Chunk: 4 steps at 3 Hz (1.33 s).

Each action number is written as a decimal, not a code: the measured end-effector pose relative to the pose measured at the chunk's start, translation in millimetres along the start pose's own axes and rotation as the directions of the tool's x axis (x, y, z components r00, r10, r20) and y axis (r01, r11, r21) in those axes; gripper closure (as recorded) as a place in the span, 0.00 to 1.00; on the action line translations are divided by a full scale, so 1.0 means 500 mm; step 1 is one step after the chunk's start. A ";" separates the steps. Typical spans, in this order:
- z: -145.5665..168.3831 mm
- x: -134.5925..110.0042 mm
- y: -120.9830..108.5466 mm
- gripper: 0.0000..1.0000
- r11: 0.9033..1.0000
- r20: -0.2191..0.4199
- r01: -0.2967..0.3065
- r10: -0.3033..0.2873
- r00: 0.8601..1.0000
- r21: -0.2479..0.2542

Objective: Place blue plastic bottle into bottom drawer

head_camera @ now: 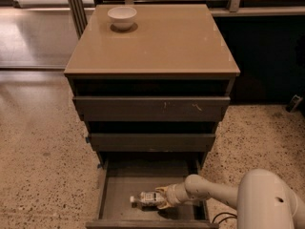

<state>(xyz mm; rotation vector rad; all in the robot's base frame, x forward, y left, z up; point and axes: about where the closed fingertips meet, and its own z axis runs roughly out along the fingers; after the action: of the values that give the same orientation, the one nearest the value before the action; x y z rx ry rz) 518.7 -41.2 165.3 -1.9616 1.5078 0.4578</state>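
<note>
Tan cabinet top [162, 42], glossy, with a white bowl [122, 17] at the far left corner. Speckled stone floor [43, 166] all round. Down in the open bottom drawer [119, 190]: blue plastic bottle [145, 199] lying sideways near the front, clamped at its right end by the gripper [161, 197]

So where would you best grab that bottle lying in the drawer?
Probably around the labelled middle of the bottle, coming from above: it lies on its side, cap pointing left, and the open drawer leaves the top free. The gripper sits at its right end.
</note>
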 end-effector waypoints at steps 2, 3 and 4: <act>0.018 0.010 0.004 0.77 1.000 -0.004 -0.002 0.002 1.000 0.000; 0.019 0.010 0.004 0.53 1.000 -0.004 -0.002 0.002 1.000 0.000; 0.019 0.010 0.004 0.22 1.000 -0.004 -0.002 0.002 1.000 0.000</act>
<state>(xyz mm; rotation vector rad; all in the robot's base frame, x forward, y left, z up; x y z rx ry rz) 519.2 -39.1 154.8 -1.9617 1.5124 0.4552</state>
